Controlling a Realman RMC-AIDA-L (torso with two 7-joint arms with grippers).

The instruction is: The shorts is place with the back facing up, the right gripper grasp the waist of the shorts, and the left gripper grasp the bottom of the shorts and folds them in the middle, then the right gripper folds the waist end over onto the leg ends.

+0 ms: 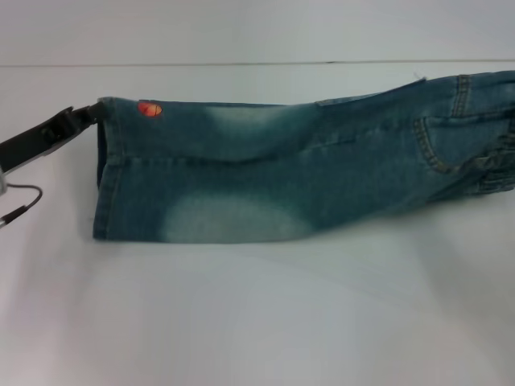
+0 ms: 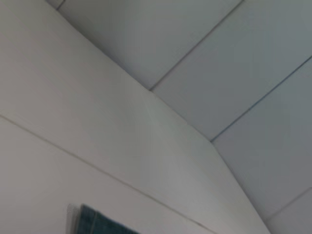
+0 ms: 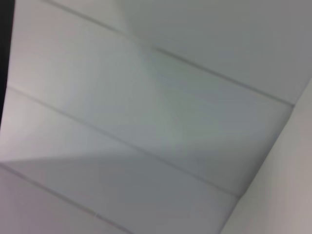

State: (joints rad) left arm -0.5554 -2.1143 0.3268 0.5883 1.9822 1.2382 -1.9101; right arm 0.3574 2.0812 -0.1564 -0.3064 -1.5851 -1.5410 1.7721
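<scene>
The denim shorts (image 1: 306, 173) are held up over the white bench (image 1: 257, 322), already doubled lengthwise so one leg covers the other; the leg hems sit toward my left side, the waist (image 1: 491, 153) with its gathered elastic and back pocket (image 1: 438, 145) runs off the head view's edge on my right. My left gripper (image 1: 90, 115) sits at the far corner of the hem, its dark fingers pressed together on the hem's edge; I judge I hold there so the layers stay aligned and the fabric stays taut along its far edge while the fold settles. My left wrist view looks mostly at wall panels, with only a sliver of denim (image 2: 97, 223) at its margin, which fits a gripper tilted up at the hem. My right gripper is out of sight in every view; its wrist camera shows only pale panels, so I cannot tell whether its fingers are spread or closed, though it most likely holds the waist. The waist end is lifted too. A small orange-red patch (image 1: 150, 108) sits near the hem corner; no writing on it can be read, and I see no brand or label elsewhere. By my judgement the middle fold is done; the waist-over-legs fold remains.
</scene>
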